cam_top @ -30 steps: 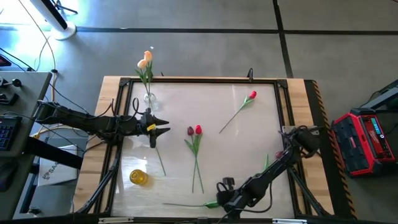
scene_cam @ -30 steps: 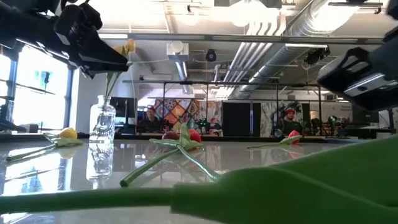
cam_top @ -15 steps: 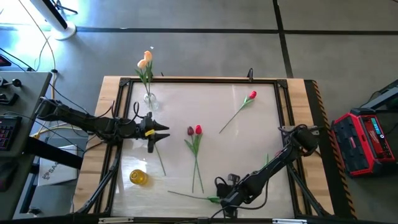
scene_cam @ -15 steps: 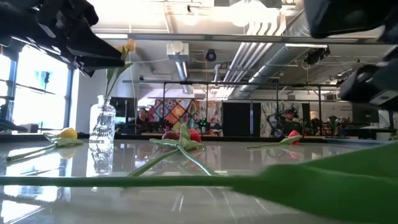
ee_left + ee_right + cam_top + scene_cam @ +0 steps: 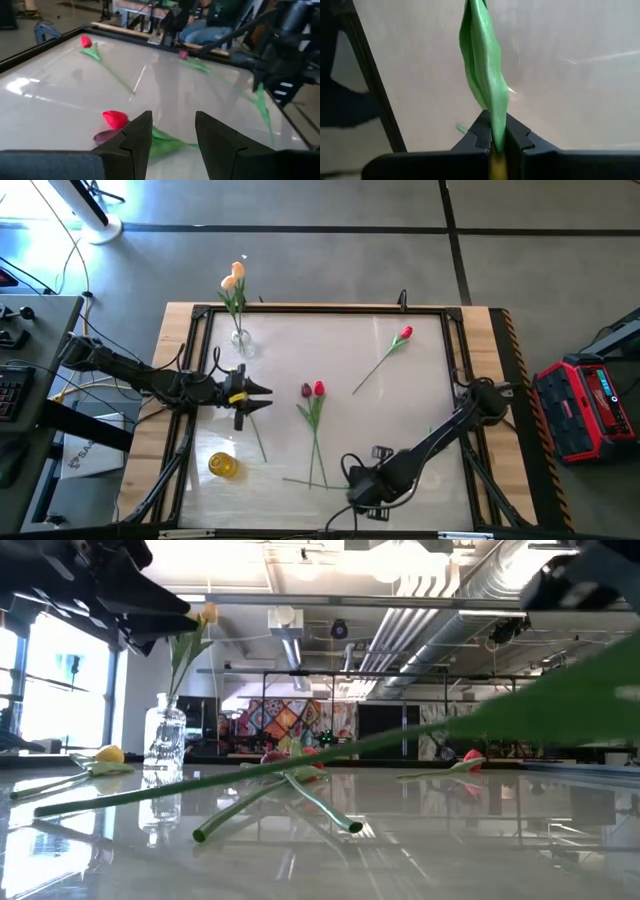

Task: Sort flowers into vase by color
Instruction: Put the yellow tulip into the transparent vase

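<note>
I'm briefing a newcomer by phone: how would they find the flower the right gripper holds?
Start at the white table and go to its near edge, where the right gripper sits. It is shut on a flower by its green leaf, the stem slanting up off the surface. The other loose tulips lie flat.

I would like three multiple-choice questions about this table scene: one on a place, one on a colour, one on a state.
1. Where does the glass vase stand?
A. far-left part of the table
B. near-right corner
C. table centre

2. What colour is the flower head in the vase?
A. maroon
B. peach
C. red

3. What is the right gripper doing?
A. hanging open and empty
B. clamped on a green stem
C. holding the vase

Answers: 1 A, the high view shows the vase at the far-left edge. 2 B, the head above the vase is pale orange. 3 B, the right wrist view shows its fingers shut on the stem.
</note>
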### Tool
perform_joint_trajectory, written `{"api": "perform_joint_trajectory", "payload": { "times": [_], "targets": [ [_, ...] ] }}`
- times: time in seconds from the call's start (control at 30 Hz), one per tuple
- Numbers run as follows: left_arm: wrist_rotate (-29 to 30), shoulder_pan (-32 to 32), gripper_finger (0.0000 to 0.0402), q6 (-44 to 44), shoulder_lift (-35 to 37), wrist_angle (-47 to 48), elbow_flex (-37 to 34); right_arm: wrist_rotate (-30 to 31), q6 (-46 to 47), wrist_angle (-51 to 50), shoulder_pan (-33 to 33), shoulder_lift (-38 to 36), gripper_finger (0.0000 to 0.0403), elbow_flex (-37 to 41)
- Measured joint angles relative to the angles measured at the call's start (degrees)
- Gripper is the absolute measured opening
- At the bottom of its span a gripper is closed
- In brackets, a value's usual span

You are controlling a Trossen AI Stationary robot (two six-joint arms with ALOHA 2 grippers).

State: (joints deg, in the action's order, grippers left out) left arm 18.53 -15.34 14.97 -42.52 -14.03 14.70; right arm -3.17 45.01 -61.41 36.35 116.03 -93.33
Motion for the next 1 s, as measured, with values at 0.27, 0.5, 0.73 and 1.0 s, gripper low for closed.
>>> {"api": "perform_joint_trajectory", "payload": {
  "times": [0.27, 0.5, 0.73, 1.0],
  "targets": [
    [-0.4, -1.0, 0.0140, -1.6, 0.0, -0.9, 0.0, -0.9, -10.3, -10.7, -2.1, 0.0, 0.0002, -5.5],
    [-0.4, -1.0, 0.0140, -1.6, 0.0, -0.9, 0.0, -7.8, -18.2, -18.2, -4.6, 0.0, 0.0002, -9.6],
    [-0.4, -1.0, 0.0140, -1.6, -1.3, -0.9, 0.0, -16.3, -21.1, -28.6, -8.8, -0.4, 0.0002, -18.6],
    [2.7, -0.9, 0.0140, -4.2, -7.8, -6.9, 0.0, -26.9, -15.0, -28.5, -16.2, -0.5, 0.0002, -21.3]
  ]
}}
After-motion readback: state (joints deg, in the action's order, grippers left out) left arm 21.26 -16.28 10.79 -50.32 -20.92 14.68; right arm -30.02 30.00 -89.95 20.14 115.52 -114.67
